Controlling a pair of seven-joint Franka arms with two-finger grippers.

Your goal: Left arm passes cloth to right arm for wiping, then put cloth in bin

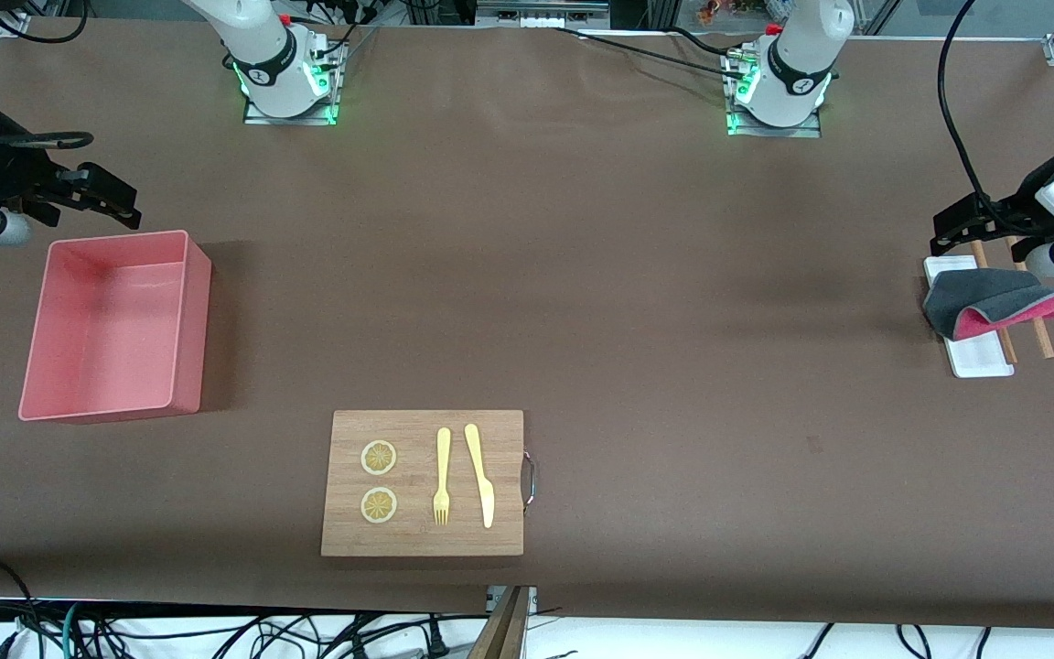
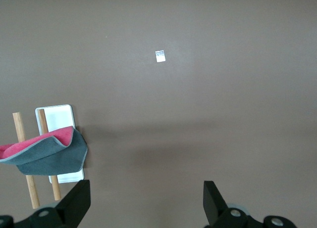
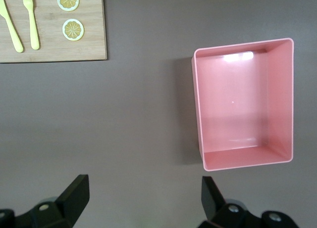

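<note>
Nearest you lies the wooden cutting board (image 1: pixel 423 482), close to the table's near edge, its grain showing and a metal handle (image 1: pixel 529 479) on the side toward the left arm's end. On it lie two lemon slices (image 1: pixel 379 481), a yellow plastic fork (image 1: pixel 442 476) and a yellow knife (image 1: pixel 480 474), side by side and apart from one another.

Your left gripper (image 1: pixel 971 229) hangs at the left arm's end of the table, over the farther end of the small white tray (image 1: pixel 980 359); its fingers (image 2: pixel 74 202) stand wide apart with nothing between them. Just below it the cloth (image 1: pixel 994 307) lies folded — soft grey outside, bright pink-red at the fold — draped across the tray and two wooden sticks (image 1: pixel 1040 337), touching both. The tray sits close to the table's end edge.

Your right gripper (image 1: pixel 106 197) hovers at the right arm's end, high above the table, beyond the farther rim of the bin (image 1: pixel 175 366); its black fingers (image 3: pixel 73 196) are spread apart and hold nothing. That bin is a salmon-pink plastic tub with plain smooth walls and rounded corners, and nothing lies in it.

Between the two grippers you have a broad stretch of bare brown table mat (image 1: pixel 582 275) — only the board stands there, well nearer the camera than either hand.
</note>
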